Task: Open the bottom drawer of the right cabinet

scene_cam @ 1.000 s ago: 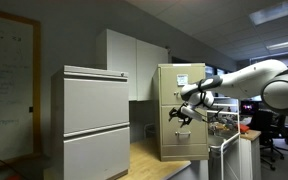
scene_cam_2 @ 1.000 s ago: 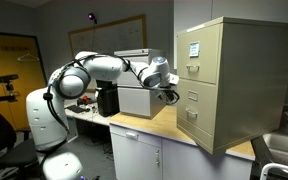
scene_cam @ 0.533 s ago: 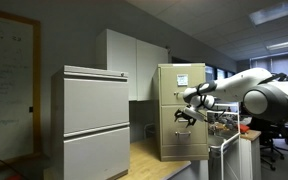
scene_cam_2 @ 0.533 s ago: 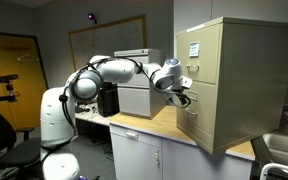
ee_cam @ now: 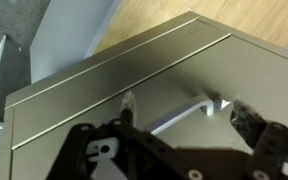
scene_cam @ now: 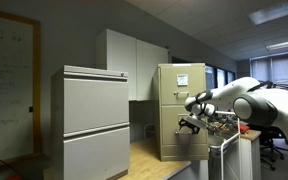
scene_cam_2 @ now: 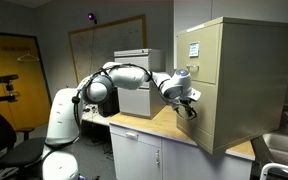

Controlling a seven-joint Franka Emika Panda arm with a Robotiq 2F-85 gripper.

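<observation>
The right cabinet (scene_cam: 167, 110) is tan metal with a white paper sheet on its top drawer, and it also shows in an exterior view (scene_cam_2: 249, 80). Its bottom drawer (scene_cam: 196, 146) looks shut in both exterior views (scene_cam_2: 204, 127). In the wrist view the drawer front (ee_cam: 199, 65) fills the frame, with its small metal handle (ee_cam: 174, 116) in the middle. My gripper (ee_cam: 189, 118) is open, with one finger on each side of the handle and close to the drawer front. The gripper also shows in both exterior views (scene_cam: 189, 125) (scene_cam_2: 189, 108).
A wider pale grey two-drawer cabinet (scene_cam: 94, 120) stands beside the tan one. Both rest on a wooden countertop (scene_cam_2: 149, 125) above white base cabinets (scene_cam_2: 144, 158). Desks with equipment (scene_cam: 246, 130) lie behind the arm. A sink edge (scene_cam_2: 284, 150) is near the tan cabinet.
The arm has stretched out and lowered. The gripper has moved from in front of the middle of the tan cabinet down to the bottom drawer's handle.
</observation>
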